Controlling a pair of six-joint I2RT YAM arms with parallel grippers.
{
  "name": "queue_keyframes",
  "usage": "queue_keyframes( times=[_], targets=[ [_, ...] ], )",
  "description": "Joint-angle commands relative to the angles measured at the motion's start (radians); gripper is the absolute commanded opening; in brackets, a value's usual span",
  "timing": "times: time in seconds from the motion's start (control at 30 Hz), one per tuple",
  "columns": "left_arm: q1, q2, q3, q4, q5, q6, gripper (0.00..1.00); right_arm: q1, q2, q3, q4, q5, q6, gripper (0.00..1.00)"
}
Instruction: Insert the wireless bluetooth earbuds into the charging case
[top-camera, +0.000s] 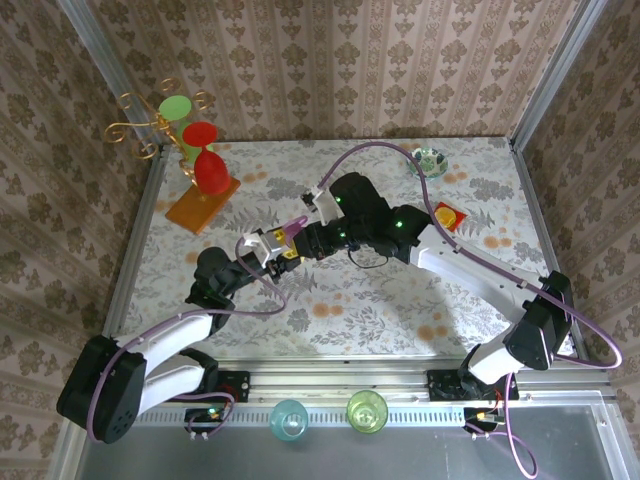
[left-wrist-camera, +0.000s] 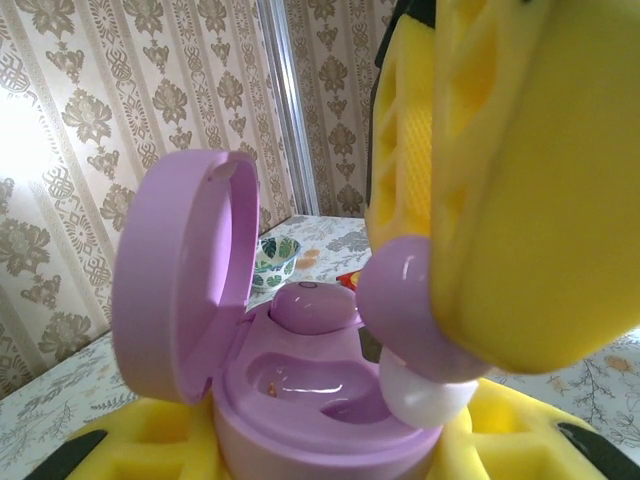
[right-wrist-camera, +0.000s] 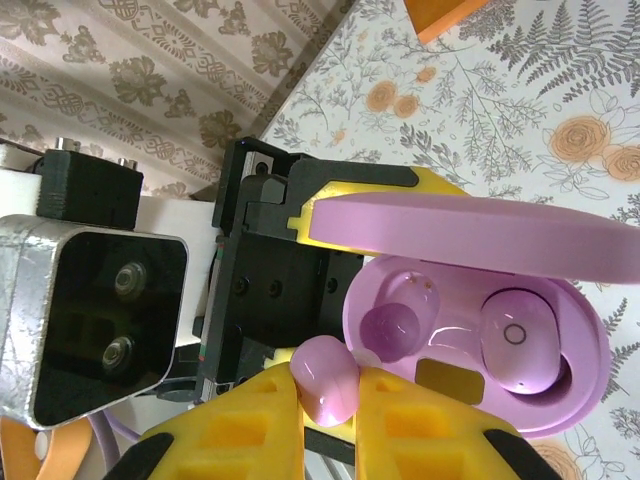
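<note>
I can read no words, brands or numbers anywhere on my rig or my table. The nearest thing to a sign is a thin ring outlined on the face of the seated earbud (right-wrist-camera: 515, 338) in the charging case (right-wrist-camera: 470, 225). The red card (top-camera: 447, 215) toward the far right of the table (top-camera: 380, 300) carries a yellow mark, too small for me to make out.
</note>
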Motion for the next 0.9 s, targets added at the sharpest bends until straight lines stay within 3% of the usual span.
queue_keyframes(
  times=[0.0, 0.57, 0.87],
  targets=[
    [-0.006, 0.005, -0.002, 0.050, 0.000, 0.021, 0.22, 0.006, 0.008, 0.034, 0.031, 0.042, 0.008, 0.15],
    [-0.007, 0.004, -0.002, 0.080, -0.003, -0.007, 0.22, 0.008, 0.063, 0.052, -0.006, 0.061, 0.028, 0.15],
    [-0.007, 0.005, -0.004, 0.083, -0.007, -0.008, 0.22, 0.008, 0.057, 0.062, -0.035, 0.090, 0.042, 0.23]
  ],
)
